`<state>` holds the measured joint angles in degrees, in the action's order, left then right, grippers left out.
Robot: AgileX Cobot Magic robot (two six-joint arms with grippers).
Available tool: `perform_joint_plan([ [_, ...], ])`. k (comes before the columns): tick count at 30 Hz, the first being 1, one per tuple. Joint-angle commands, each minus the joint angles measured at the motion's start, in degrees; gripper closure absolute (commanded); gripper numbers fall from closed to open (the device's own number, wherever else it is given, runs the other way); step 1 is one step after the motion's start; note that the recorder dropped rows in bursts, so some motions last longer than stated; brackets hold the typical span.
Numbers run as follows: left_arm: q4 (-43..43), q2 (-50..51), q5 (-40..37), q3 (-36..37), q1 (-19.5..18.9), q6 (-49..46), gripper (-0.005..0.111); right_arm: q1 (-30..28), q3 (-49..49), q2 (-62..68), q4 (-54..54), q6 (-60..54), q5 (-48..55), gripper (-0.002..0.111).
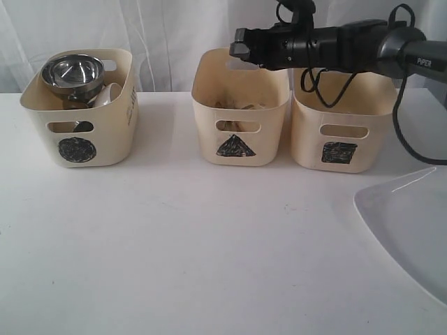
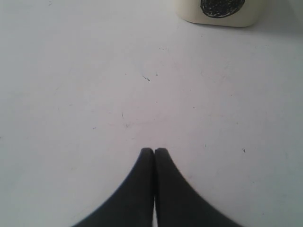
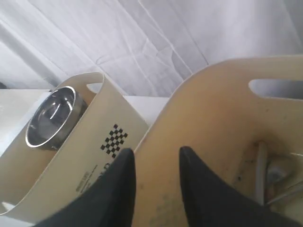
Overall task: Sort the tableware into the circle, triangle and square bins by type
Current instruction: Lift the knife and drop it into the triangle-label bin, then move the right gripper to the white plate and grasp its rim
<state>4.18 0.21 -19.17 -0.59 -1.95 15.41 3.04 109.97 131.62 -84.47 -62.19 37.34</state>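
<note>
The white plate (image 1: 412, 223) runs off the exterior view's edge.

Left gripper (image 2: 154, 150): two black tapered fingers (image 2: 142, 189), tips pressed together with no gap between them, nothing held. It hangs over bare surface.

White matte tabletop (image 2: 85, 94): fills most of the view and carries a few scattered dark specks (image 2: 147, 78) and faint scuffs.

Cream plastic bin (image 2: 189, 14): only the lower rounded wall shows, cut by the frame edge. It stands on the tabletop, well apart from the fingertips.

Black scribbled circle (image 2: 222, 5): marked on the bin's wall, partly visible.
</note>
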Motion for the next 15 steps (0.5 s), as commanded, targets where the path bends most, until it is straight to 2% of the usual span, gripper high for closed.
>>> perform_joint_plan([
  [1, -0.25, -0.21, -0.91, 0.59, 0.13, -0.19, 0.107, -1.23, -0.07, -1.77, 1.21, 7.43, 7.8, 0.078],
  [3, -0.25, -0.21, -0.91, 0.59, 0.13, -0.19, 0.107, -2.49, -0.07, -3.2, 4.65, 11.87, 12.16, 0.085],
  [6, -0.25, -0.21, -0.91, 0.59, 0.13, -0.19, 0.107, -5.57, -0.07, -7.71, 15.01, 17.75, 17.75, 0.109],
  [12, -0.25, -0.21, -0.91, 0.59, 0.13, -0.19, 0.107, -15.37, -2.09, -20.14, 47.09, 36.82, 26.82, 0.108],
  [15, -0.25, -0.21, -0.91, 0.59, 0.13, -0.19, 0.107, -22.63, -7.78, -25.91, 50.82, 39.4, 28.87, 0.108],
])
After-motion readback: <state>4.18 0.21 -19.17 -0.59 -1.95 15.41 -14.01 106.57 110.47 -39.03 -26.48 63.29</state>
